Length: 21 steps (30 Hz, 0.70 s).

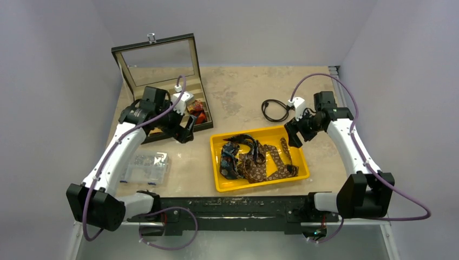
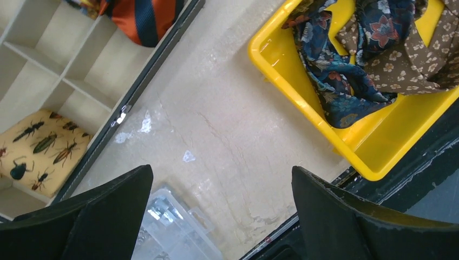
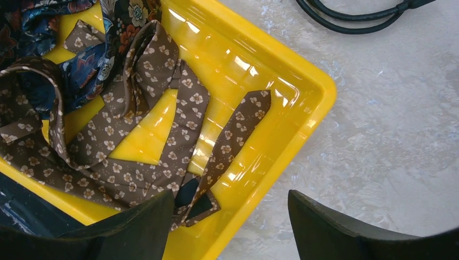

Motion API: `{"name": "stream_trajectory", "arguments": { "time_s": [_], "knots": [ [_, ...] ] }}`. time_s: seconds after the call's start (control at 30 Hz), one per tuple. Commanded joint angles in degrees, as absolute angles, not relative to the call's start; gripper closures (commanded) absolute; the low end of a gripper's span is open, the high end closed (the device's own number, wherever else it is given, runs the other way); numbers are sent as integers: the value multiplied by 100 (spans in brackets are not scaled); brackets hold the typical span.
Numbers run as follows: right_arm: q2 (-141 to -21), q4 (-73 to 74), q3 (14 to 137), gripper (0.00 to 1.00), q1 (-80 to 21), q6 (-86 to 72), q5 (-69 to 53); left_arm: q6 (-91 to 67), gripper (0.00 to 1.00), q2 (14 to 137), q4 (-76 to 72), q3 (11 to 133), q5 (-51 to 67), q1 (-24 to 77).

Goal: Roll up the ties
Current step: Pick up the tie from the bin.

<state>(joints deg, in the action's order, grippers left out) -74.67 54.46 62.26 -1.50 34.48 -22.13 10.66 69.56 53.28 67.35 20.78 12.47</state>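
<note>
A mottled beige, stone-look table top [image 1: 243, 97] is enclosed on three sides by plain pale lavender-grey walls [image 1: 243, 27]. A black mounting rail [image 1: 243, 208] runs along the near edge. The surface is seen to be scuffed, with pale patches and fine cracks in the left wrist view.

A rectangular yellow plastic tray [image 1: 263, 184] is set at an angle near the middle of the table. Two ties are heaped loosely in it, unrolled: a brown tie dotted with small cream flowers [image 1: 265, 165] and a dark navy floral tie [image 1: 228, 160], the navy one lying towards the tray's left end.

At the far left a dark compartmented box [image 1: 206, 100] stands with its glass lid raised. A red-orange striped tie [image 1: 198, 112] is lodged in one of its cream cells, and a tan fabric printed with insects [image 2: 43, 151] fills another.

A clear plastic container [image 1: 146, 167] lies near the left arm, and a thin black cable loop [image 1: 275, 110] lies beyond the tray.

The left gripper [image 1: 187, 130] is held above bare table between box and tray, its jaws spread wide and holding nothing. The right gripper [image 1: 292, 138] is poised over the tray's right corner, its jaws also parted, with nothing held between them.
</note>
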Motion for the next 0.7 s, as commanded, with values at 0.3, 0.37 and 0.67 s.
{"name": "stream_trajectory", "arguments": {
  "time_s": [0.3,0.37,0.67],
  "knots": [
    [-7535,5159,6641,24,-158,2889,-2312,3072,0,7912,5206,7350,3322,3094],
    [-7526,5166,6624,24,-153,2875,-2295,3665,0,8131,5203,7352,3294,3490],
    [-7502,5201,6591,24,-149,2850,-2199,5673,0,8894,4685,7087,3220,4393]
  ]
}}
